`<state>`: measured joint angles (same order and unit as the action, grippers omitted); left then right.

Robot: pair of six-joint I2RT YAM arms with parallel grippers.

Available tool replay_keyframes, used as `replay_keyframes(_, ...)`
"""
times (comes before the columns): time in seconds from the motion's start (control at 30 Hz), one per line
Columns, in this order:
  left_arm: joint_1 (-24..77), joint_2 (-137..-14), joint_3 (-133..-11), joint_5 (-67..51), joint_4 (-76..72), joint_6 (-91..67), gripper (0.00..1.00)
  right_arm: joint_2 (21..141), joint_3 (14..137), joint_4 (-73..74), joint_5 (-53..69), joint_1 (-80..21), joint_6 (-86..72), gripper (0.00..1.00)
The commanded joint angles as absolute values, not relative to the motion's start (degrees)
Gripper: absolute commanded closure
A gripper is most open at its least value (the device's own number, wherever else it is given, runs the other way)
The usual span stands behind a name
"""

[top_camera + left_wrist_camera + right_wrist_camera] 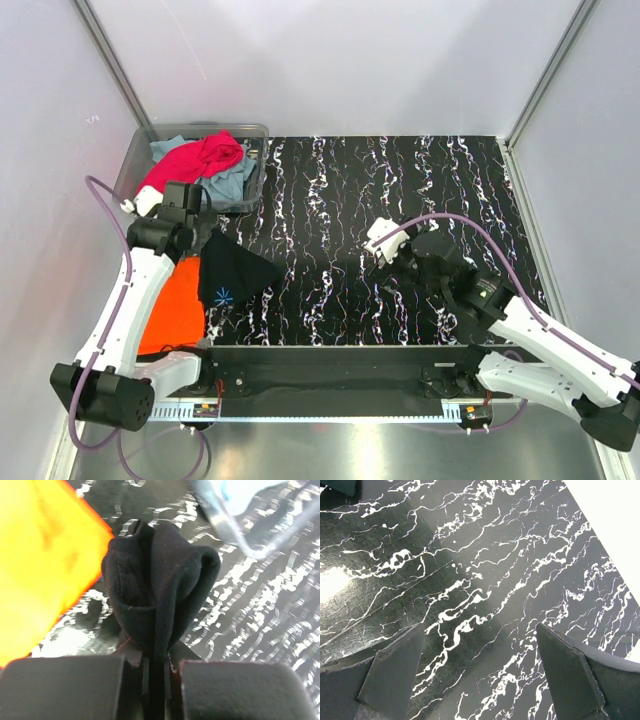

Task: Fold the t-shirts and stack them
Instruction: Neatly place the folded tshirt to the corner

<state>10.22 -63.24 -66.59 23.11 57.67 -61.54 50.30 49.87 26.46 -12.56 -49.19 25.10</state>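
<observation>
From above, the left gripper (203,238) holds a soft black cloth t-shirt (235,275) beside a flat orange t-shirt (172,312). Its wrist view shows the jaws clamped on bunched cloth. In the right wrist view, the right gripper (479,645) gapes over the black marbled table (470,555). I'd say spreading comes next and needs its grab.

The black t-shirt (160,595) is matt cloth, table (470,555) glossy, bin (235,128) clear plastic.

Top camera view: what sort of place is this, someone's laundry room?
Probably a robot test cell, not a home: plain white panels on metal posts wall in a black marbled table, a white left arm and right arm are bolted to its near edge, and a clear plastic bin holds t-shirts.
</observation>
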Motion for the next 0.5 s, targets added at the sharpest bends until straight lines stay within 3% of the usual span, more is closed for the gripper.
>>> replay_keyframes(0.0, 7.74, -63.81, -71.1, 27.07, 59.15, -61.36, 1.0, 48.52, 50.28, 26.72, -14.06, -48.96, 24.87, 0.0)
replay_keyframes(0.47, -6.94, -67.5, -77.43, 24.17, 59.24, -52.31, 1.0, 47.11, 49.22, 27.69, -14.41, -48.96, 25.58, 0.0)
